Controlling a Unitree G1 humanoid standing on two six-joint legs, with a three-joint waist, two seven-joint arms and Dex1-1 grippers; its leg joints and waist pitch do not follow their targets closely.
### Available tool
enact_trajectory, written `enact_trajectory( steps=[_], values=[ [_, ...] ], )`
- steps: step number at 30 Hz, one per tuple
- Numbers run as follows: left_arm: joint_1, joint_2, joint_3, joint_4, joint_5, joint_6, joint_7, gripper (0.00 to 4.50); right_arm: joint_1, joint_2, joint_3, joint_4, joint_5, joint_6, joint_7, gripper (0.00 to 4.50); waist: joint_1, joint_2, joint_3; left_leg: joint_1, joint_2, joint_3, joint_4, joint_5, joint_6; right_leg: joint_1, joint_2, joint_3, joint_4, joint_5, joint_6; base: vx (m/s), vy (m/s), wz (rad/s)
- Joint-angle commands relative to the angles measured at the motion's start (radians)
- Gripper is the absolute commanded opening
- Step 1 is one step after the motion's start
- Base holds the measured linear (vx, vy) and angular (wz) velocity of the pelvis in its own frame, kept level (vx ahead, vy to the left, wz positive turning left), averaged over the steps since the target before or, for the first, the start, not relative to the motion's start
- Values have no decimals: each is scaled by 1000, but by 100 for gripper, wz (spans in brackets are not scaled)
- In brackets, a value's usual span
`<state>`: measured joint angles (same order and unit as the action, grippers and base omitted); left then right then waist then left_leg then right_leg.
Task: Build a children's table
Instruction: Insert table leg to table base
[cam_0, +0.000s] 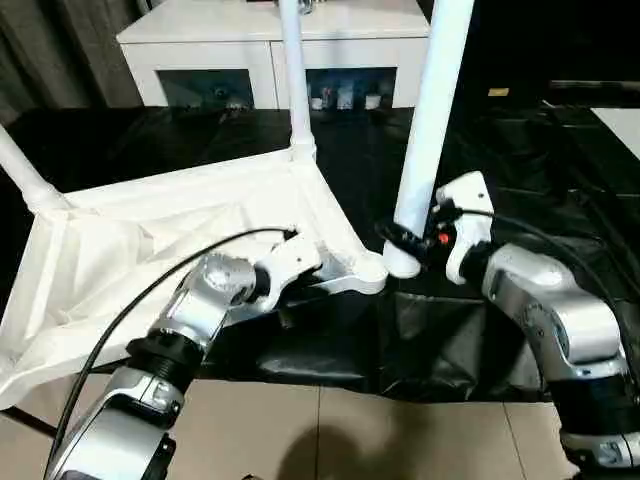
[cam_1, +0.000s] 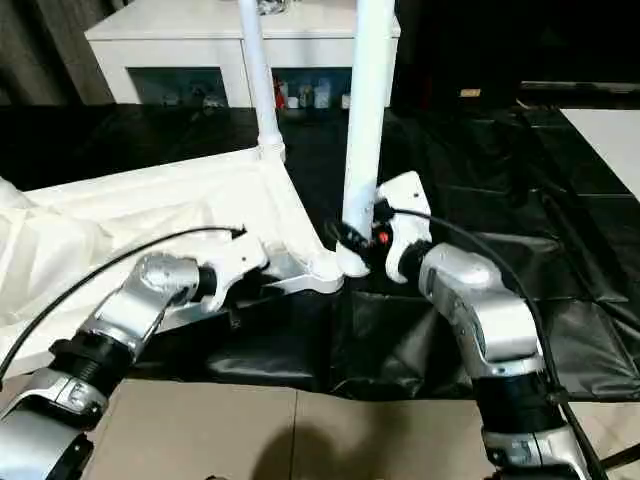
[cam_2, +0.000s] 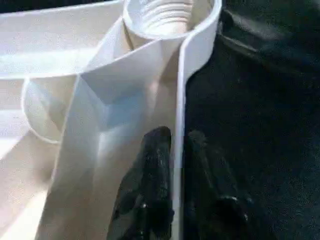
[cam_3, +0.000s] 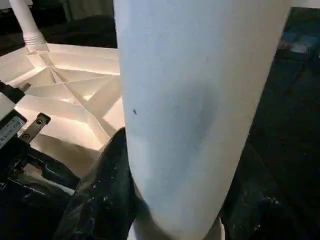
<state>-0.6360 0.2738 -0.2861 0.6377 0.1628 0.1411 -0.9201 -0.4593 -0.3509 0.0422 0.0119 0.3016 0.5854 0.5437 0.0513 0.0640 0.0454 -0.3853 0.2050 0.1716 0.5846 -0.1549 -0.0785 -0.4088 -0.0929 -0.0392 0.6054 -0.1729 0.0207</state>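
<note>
**Upturned Tabletop Meets a Leg**

The upside-down white tabletop (cam_0: 150, 240) lies on the black bench (cam_0: 480, 330). The right end effector (cam_0: 418, 243) grips an upright leg (cam_0: 430, 120) beside the near corner socket (cam_0: 368, 272); the left end effector (cam_0: 325, 280) apparently pinches the rim there.

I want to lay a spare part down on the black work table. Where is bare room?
Free: the black cover right of the held leg, toward the far edge. Crowded: the near corner socket, where the left gripper and right gripper meet.
</note>
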Motion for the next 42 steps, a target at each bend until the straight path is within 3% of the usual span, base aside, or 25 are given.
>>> enact_trajectory(
  steps=[1,6,16,21,23,25,26,27,28,30,33,36,42],
  values=[
    [7,12,-3,39,17,20,4,104,-25,5,-16,-4,6,-14,2,186,1,-20,-63,14,4,4,-71,-292,10,41,-28,23,-84,-295,-174,0,0,0],
    [0,10,0,56,4,44,8,104,-31,8,-13,-5,7,-19,11,186,-1,-25,-63,14,3,4,-70,-299,6,41,-28,23,-85,-318,-164,0,0,0],
    [16,23,-30,63,-7,61,-68,26,-52,18,5,35,12,-42,49,186,-4,-23,-63,12,3,2,-72,-307,8,41,-30,22,-86,-325,-169,0,0,0],
    [62,38,-59,-1,-6,95,-109,0,-68,35,25,107,17,-61,94,186,-12,-25,-68,11,6,4,-66,-258,24,44,-29,22,-75,-216,-209,0,0,0],
    [71,39,-60,-15,-6,101,-111,0,-69,39,26,115,19,-62,99,186,-10,-23,-70,10,6,5,-64,-229,33,47,-28,22,-70,-168,-224,0,0,0],
    [111,36,-53,-94,-20,146,-97,0,-74,58,25,156,21,-72,105,186,-10,-36,-72,7,8,6,-63,-199,47,53,-30,21,-63,-132,-239,0,0,0],
    [118,35,-49,-107,-22,156,-91,0,-76,64,24,167,23,-72,108,186,-10,-37,-71,7,8,7,-62,-185,56,52,-30,21,-64,-123,-245,0,0,0],
    [121,35,-48,-112,-23,161,-88,0,-78,68,24,173,25,-72,110,186,-8,-32,-72,11,8,8,-61,-180,59,50,-30,21,-63,-122,-249,0,0,0],
    [125,38,-47,-121,-19,158,-82,0,-77,73,30,182,26,-71,125,186,-9,-41,-72,10,8,9,-61,-178,63,51,-28,20,-64,-121,-248,0,0,0],
    [128,42,-47,-126,-16,154,-80,0,-72,77,43,193,20,-78,136,186,-6,-36,-72,11,9,8,-62,-177,65,51,-30,21,-63,-128,-244,0,0,0],
    [134,48,-45,-140,-15,159,-75,0,-70,87,57,218,5,-100,142,186,-8,-41,-69,11,9,10,-64,-198,55,50,-31,21,-66,-155,-235,0,0,0],
    [142,57,-44,-166,-15,172,-77,0,-75,102,57,261,-8,-132,140,186,-9,-39,-68,14,10,9,-66,-212,42,47,-30,22,-68,-173,-231,0,0,0],
    [147,67,-35,-191,-21,178,-69,0,-88,136,29,395,-27,-236,117,186,-12,-35,-71,14,9,8,-65,-217,37,49,-30,21,-63,-140,-245,0,0,0]
  ],
)
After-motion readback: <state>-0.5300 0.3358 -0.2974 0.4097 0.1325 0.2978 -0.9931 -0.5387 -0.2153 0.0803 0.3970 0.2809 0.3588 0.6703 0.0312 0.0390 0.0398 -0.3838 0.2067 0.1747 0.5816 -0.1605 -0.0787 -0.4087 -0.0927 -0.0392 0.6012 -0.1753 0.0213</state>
